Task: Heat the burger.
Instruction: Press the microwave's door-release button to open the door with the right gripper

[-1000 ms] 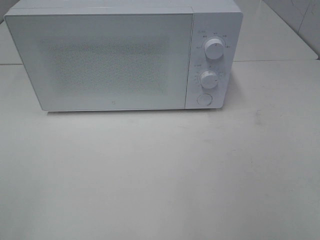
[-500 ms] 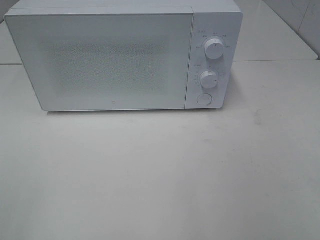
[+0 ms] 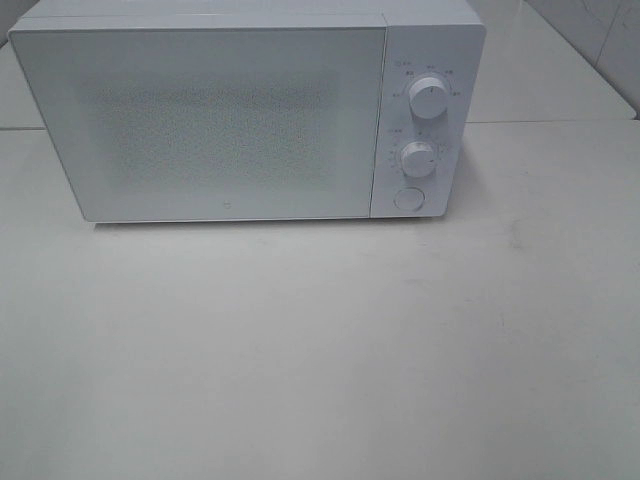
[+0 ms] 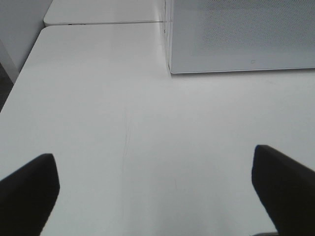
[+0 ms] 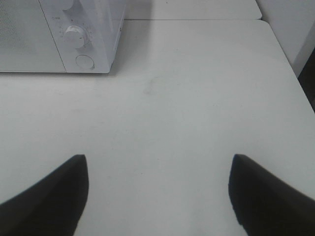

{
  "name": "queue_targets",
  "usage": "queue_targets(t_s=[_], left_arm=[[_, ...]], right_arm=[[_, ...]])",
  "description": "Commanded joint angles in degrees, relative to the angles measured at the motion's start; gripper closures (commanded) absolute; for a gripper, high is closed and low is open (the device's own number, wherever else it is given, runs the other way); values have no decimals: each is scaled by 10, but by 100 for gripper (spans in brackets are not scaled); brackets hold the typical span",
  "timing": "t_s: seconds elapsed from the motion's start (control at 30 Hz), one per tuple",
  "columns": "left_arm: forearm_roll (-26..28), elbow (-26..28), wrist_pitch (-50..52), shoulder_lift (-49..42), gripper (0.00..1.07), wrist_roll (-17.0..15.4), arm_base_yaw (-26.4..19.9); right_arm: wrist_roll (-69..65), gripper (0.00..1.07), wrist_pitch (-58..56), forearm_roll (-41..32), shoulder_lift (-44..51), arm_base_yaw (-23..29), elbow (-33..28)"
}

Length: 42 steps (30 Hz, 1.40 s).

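Nearest you, your left hand is spread wide. Its two dark fingers sit at the sides of its wrist view with only white tabletop between them, so it holds and touches nothing. Your right hand is likewise released, its fingers well apart over the same surface. Neither hand shows in the high view.

Ahead of both hands a broad stretch of open tabletop runs up to the front of the microwave oven. The left wrist view gives you the tabletop's left edge, curving round at its far corner. The right wrist view gives you the right edge, with a dark gap beyond it. The high view shows only the far part of each edge.

The microwave oven stands toward the back, left of centre. Its door is shut. On the panel to the door's right are an upper dial, a lower dial and a round button.

A seam crosses the tabletop on either side of the oven.

The burger appears in no view, and nothing can be made out through the door's dotted window.
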State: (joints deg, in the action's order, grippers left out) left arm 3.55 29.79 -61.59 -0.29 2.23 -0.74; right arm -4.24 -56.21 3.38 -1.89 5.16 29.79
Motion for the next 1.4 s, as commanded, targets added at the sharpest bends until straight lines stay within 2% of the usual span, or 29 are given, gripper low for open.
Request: queue_targets(t_s=[0.03, 0.73, 1.4], left_arm=[[-1, -2, 4, -9, 7, -2, -1], [-1, -2, 4, -9, 7, -2, -1], [-1, -2, 4, -9, 7, -2, -1]], right_arm=[[9, 31, 48, 2, -41, -5, 7], [3, 31, 253, 2, -280, -5, 7], [-5, 31, 562, -10, -536, -5, 7]])
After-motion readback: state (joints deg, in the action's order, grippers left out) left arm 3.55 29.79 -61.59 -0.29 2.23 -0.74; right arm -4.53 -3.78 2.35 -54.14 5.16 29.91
